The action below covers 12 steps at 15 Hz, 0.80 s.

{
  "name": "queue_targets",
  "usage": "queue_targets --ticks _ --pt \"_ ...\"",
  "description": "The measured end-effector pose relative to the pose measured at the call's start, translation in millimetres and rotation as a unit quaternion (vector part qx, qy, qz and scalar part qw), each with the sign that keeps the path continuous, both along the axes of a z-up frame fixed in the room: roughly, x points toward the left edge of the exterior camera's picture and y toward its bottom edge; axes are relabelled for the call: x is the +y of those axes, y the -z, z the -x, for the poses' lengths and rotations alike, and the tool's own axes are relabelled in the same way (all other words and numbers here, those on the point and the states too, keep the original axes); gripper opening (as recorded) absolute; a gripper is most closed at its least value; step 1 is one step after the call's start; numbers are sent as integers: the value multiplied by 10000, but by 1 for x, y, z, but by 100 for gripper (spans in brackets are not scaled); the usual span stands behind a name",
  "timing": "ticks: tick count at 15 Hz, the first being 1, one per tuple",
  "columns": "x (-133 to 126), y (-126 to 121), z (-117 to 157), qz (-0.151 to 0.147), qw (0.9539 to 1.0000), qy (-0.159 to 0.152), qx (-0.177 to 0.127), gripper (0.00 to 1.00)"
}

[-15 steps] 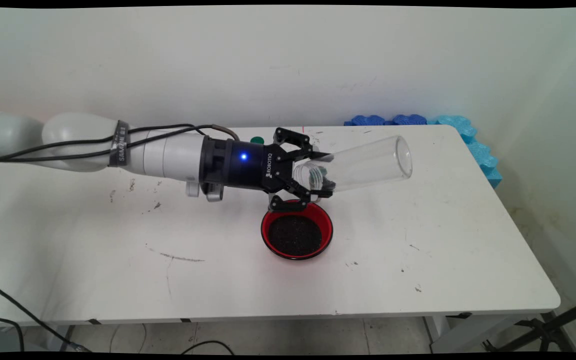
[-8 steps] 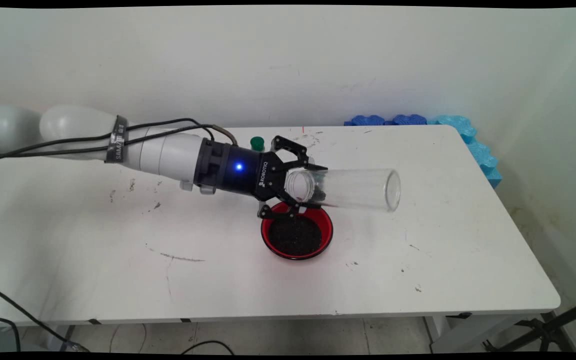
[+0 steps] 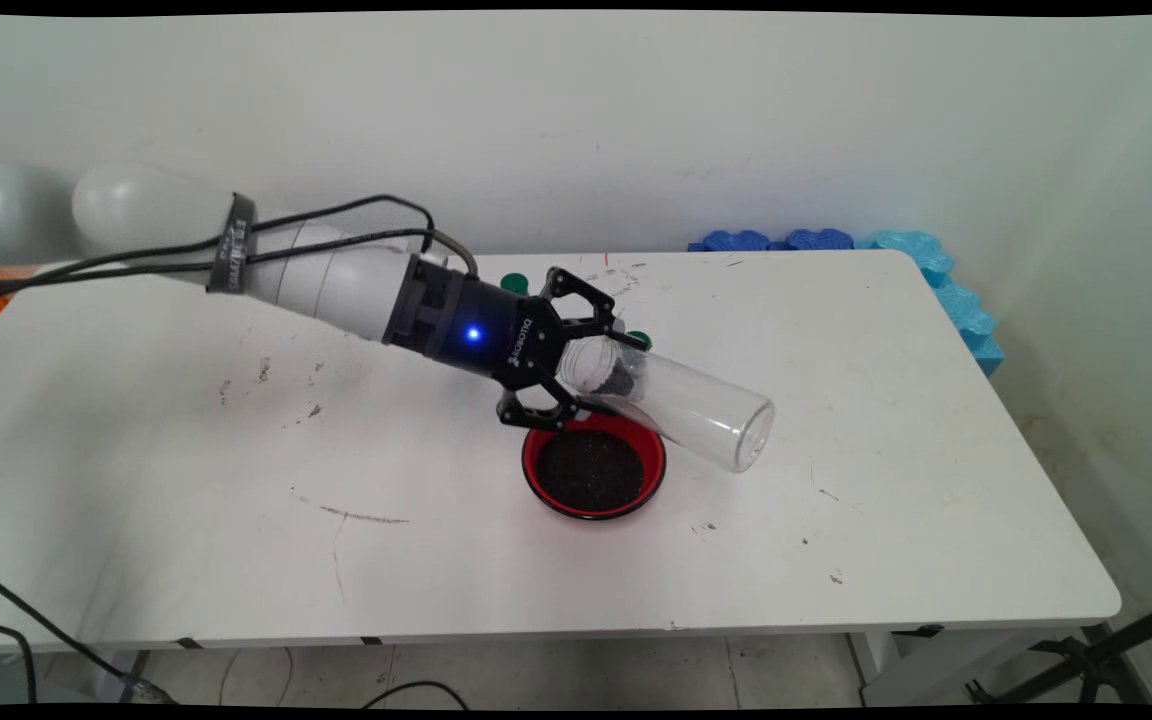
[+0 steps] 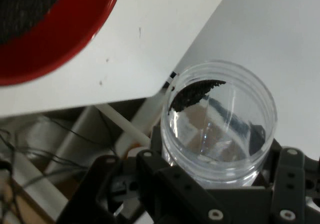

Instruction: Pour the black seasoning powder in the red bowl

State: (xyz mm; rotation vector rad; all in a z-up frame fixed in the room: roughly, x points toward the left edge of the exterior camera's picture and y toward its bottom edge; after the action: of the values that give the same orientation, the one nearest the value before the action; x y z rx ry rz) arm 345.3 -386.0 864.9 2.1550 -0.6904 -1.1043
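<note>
Clear jar (image 3: pixel 676 400) clamped in the downward-tilted gripper (image 3: pixel 591 375) above red bowl (image 3: pixel 593 468).

A plain off-white wall (image 3: pixel 576 120) fills the upper half of the frame. A scuffed white table (image 3: pixel 186 520) spans the middle; blue foam pieces (image 3: pixel 946 285) line its upper-right edge. Grey floor (image 3: pixel 536 680) and black cables (image 3: pixel 16 620) show along the bottom.

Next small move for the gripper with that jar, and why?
Probably tip the clear jar's far end lower, toward upright. The gripper is shut on it near its mouth, above the red bowl's far rim. A few dark grains sit close to that mouth; more tilt should slide them inward.
</note>
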Motion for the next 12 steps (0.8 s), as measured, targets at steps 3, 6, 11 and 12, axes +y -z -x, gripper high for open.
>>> queue_targets --ticks 3,6,11,12 --pt "-5 -16 1 560 9973 264 -403 0" --pt "-10 -32 2 1093 9899 487 -762 0" --pt "-15 -60 2 2081 9620 1082 -1396 0" --pt "-15 -66 2 2317 9526 1254 -1518 0"
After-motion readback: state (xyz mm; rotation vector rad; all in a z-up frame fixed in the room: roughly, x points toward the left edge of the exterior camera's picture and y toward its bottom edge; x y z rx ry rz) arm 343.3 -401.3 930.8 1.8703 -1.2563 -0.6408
